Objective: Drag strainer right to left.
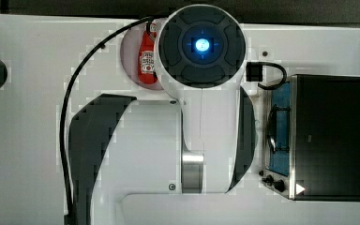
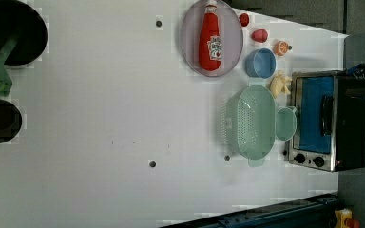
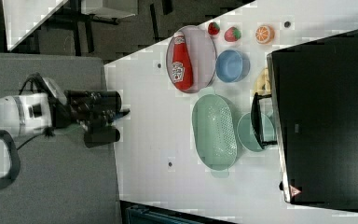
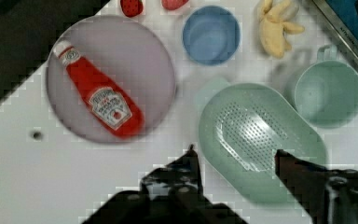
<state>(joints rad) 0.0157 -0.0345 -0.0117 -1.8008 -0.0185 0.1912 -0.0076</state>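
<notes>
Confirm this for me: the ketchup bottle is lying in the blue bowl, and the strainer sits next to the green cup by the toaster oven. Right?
Not quite. The ketchup bottle lies on the round grey plate, not in the blue bowl, which stands beside the plate, as the left view shows. The rest holds: the strainer sits next to the green cup by the toaster oven.

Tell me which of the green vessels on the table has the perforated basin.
The strainer: the large oval sage-green one with a dotted basin. The green cup beside it is round, smaller, solid-walled, with a small handle.
</notes>
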